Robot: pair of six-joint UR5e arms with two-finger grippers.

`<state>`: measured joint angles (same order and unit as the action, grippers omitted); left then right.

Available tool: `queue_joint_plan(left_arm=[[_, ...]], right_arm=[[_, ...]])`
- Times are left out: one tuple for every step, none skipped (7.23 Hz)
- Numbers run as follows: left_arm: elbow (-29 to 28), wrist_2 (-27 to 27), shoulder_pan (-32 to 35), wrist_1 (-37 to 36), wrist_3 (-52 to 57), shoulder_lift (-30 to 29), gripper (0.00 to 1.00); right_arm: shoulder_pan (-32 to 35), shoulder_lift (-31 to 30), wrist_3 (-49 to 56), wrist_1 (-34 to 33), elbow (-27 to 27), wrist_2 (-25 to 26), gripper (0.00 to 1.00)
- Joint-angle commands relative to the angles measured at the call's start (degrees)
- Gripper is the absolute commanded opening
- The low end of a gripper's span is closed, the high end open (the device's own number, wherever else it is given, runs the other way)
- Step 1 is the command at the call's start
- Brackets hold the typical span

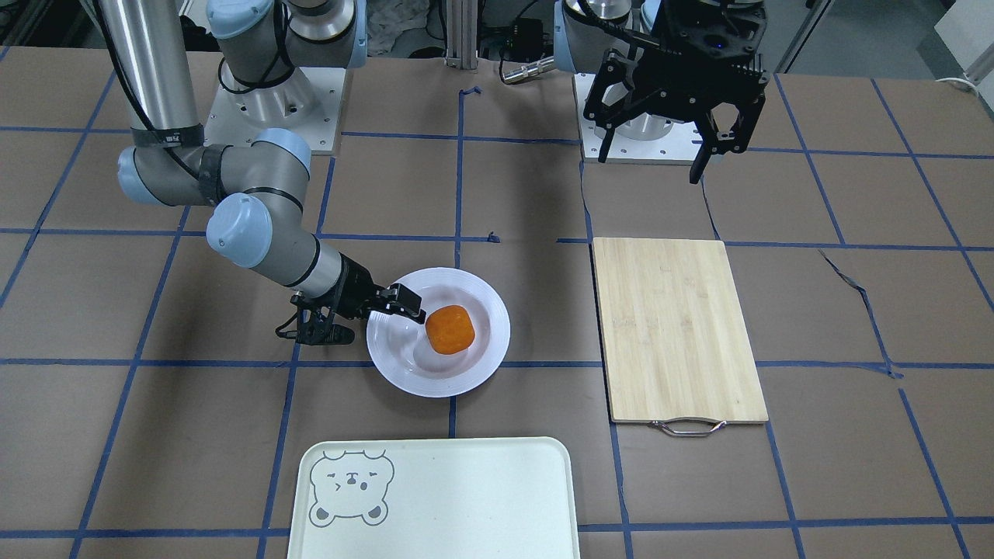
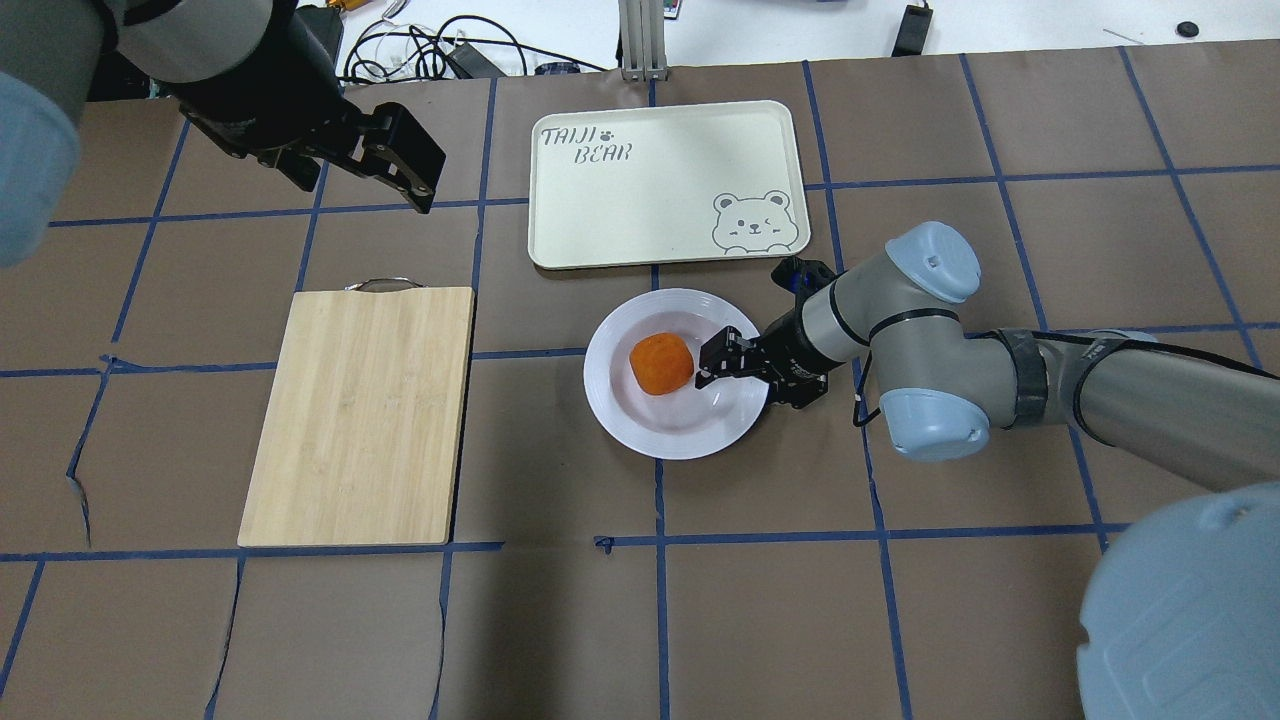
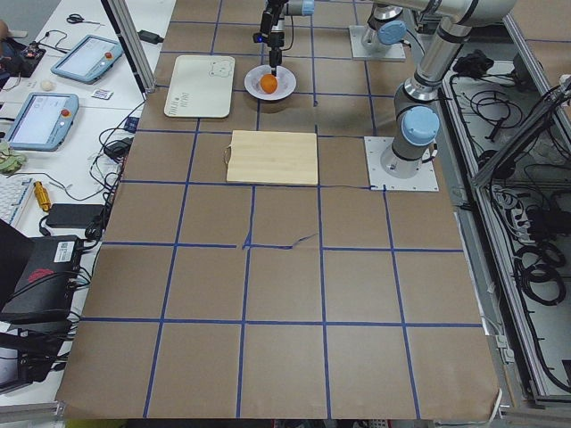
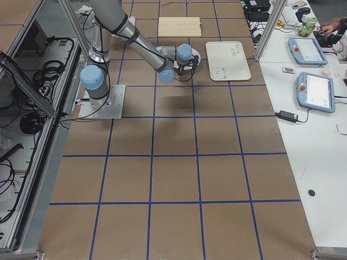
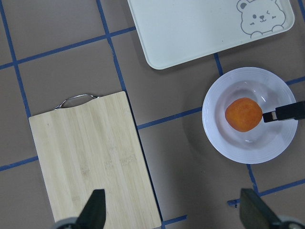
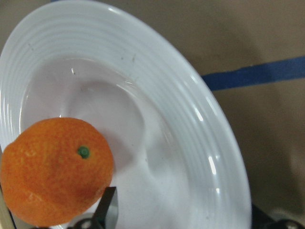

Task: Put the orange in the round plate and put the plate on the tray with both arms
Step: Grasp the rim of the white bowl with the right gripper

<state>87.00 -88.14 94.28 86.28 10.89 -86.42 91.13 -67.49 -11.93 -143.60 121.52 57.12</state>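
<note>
The orange rests in the sunken centre of the round white plate. My right gripper comes in low from the plate's side and stands open. One finger reaches over the rim and sits right beside the orange. The jaws hold nothing. My left gripper hangs open and high, near its base, well away from the plate. The cream tray with the bear face lies just beyond the plate.
A bamboo cutting board with a metal handle lies flat on the left arm's side, a hand's width from the plate. Brown table covering with blue tape lines surrounds everything.
</note>
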Motion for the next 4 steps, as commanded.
queue_joint_plan(left_arm=[[0.4, 0.1, -0.5, 0.2, 0.0, 0.0, 1.0], [0.5, -0.1, -0.5, 0.3, 0.0, 0.4, 1.0], [0.6, 0.0, -0.5, 0.5, 0.0, 0.6, 1.0], [0.6, 0.1, -0.5, 0.5, 0.0, 0.8, 1.0]], right_arm=[[0.0, 0.2, -0.1, -0.6, -0.1, 0.0, 0.22], [0.1, 0.1, -0.2, -0.7, -0.1, 0.2, 0.17], [0.0, -0.1, -1.2, -0.6, -0.2, 0.5, 0.09], [0.0, -0.4, -3.5, -0.7, -0.8, 0.4, 0.03]])
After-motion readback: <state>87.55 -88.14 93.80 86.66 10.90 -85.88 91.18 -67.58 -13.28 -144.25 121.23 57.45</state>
